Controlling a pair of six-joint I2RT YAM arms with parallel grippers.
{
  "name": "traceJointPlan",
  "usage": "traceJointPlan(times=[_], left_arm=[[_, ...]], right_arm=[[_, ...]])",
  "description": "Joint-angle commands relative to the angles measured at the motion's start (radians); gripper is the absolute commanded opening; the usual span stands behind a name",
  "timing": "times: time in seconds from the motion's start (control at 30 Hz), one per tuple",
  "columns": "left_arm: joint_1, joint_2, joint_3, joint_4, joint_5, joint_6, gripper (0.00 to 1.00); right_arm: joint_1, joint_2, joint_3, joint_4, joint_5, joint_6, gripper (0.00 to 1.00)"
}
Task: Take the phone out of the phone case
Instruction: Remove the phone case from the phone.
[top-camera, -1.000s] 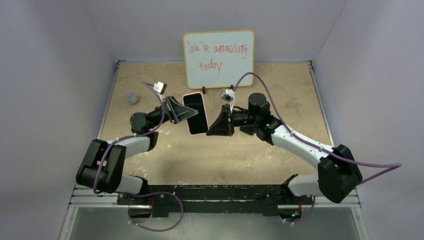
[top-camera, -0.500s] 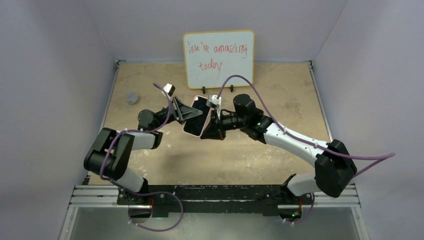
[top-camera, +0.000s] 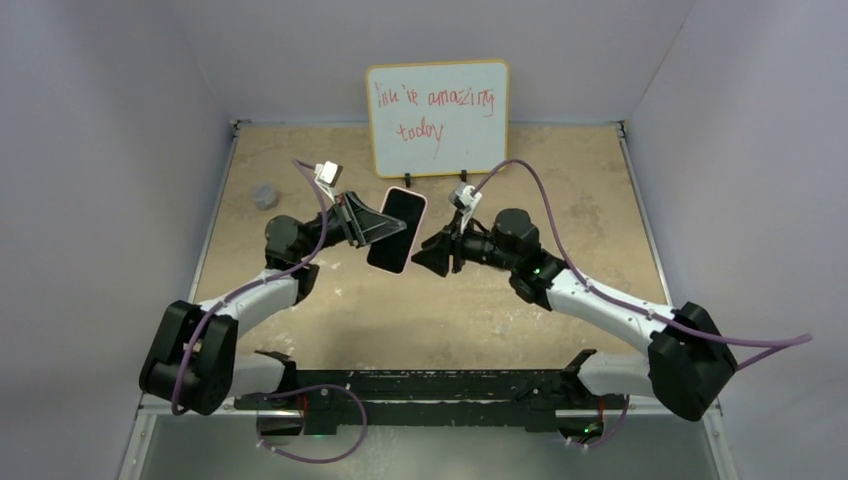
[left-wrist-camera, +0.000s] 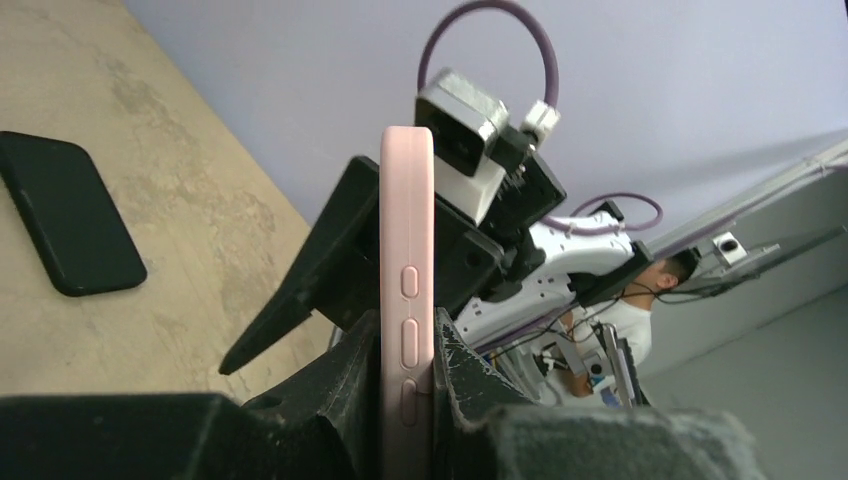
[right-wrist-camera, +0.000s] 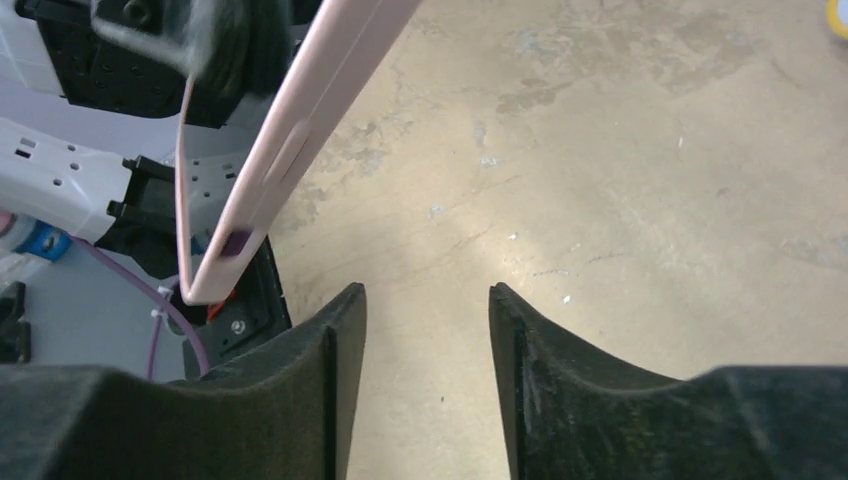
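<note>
My left gripper (top-camera: 383, 230) (left-wrist-camera: 407, 345) is shut on the pink phone case (top-camera: 400, 235) (left-wrist-camera: 407, 220), holding it tilted above the middle of the table, side buttons toward the wrist camera. From above, the case's upper face looks black; I cannot tell whether anything fills it. In the left wrist view a black phone (left-wrist-camera: 70, 215) lies flat on the table, apart from the case. It does not show from above. My right gripper (top-camera: 428, 255) (right-wrist-camera: 427, 290) hangs just right of the case (right-wrist-camera: 300, 120), open, with only bare table between its fingers.
A whiteboard (top-camera: 437, 117) with red writing stands at the back of the sandy table (top-camera: 560, 180). A small grey object (top-camera: 263, 195) sits at the far left. Purple walls close in the left, right and back sides.
Half a second ago my right gripper was shut and pressed against the case. It has since drawn back to the right and opened. The left gripper keeps its hold, with the case swung slightly.
</note>
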Motion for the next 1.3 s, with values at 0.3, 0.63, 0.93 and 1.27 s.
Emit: traceJointPlan(times=[0.3, 0.63, 0.93, 1.27], left_arm=[[0.025, -0.171, -0.022, -0.27, -0.392, 0.126, 0.0], [0.023, -0.284, -0.161, -0.183, -0.522, 0.037, 0.0], [0.022, -0.35, -0.162, -0.203, -0.526, 0.041, 0.0], [0.021, -0.345, -0.18, -0.136, -0.507, 0.009, 0.0]], right_arm=[[0.183, -0.058, -0.295, 0.636, 0.333, 0.339, 0.71], [0.235, 0.133, -0.308, 1.021, 0.42, 0.539, 0.74], [0.235, 0.233, -0.243, 1.12, 0.435, 0.614, 0.7], [0.235, 0.323, -0.173, 1.18, 0.411, 0.666, 0.49]])
